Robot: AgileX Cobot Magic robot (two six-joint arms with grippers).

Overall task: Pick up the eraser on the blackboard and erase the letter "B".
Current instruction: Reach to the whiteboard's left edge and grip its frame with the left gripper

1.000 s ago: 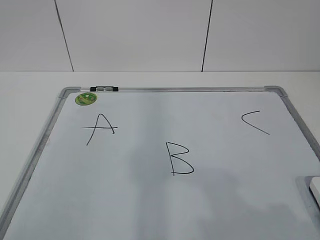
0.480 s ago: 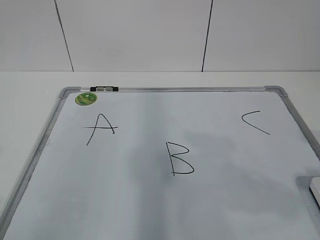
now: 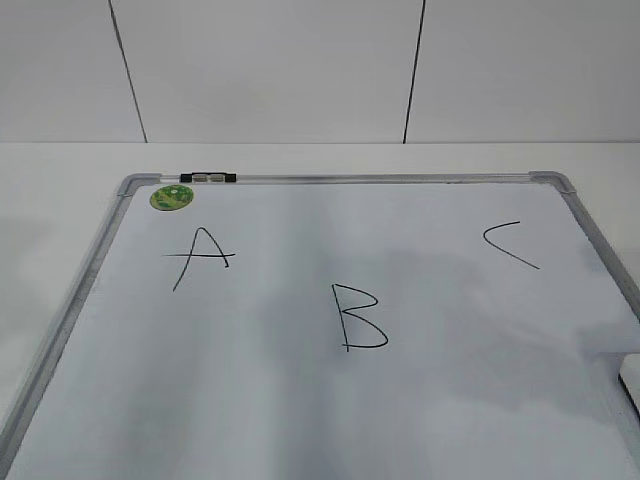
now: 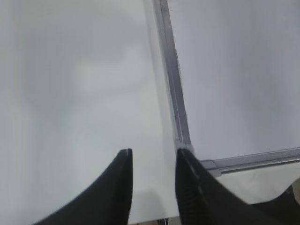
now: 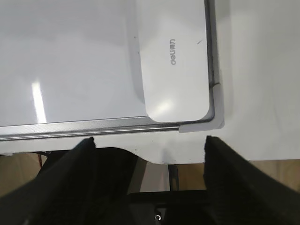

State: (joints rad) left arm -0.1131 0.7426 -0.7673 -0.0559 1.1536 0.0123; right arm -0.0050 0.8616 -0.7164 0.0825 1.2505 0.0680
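Observation:
The blackboard (image 3: 350, 179) is a white board in a silver frame, lying flat. The black letter "B" (image 3: 358, 317) is drawn at its middle, whole. The eraser (image 5: 176, 70), a white rounded block with grey lettering, lies in the board's corner in the right wrist view. In the exterior view only a sliver of it (image 3: 633, 388) shows at the right edge. My right gripper (image 5: 150, 139) is open and empty, above the table edge just short of that corner. My left gripper (image 4: 153, 152) is open and empty over the table, beside the board's frame (image 4: 171, 79).
A black "A" (image 3: 199, 257) and a black "C" (image 3: 510, 245) are drawn on the board, and a round green sticker (image 3: 171, 197) sits at its far left corner. The white table (image 3: 60, 190) surrounds the board. A white panelled wall stands behind.
The soft shadows on the right half of the board have shifted towards the far side. The letters and the eraser have not moved.

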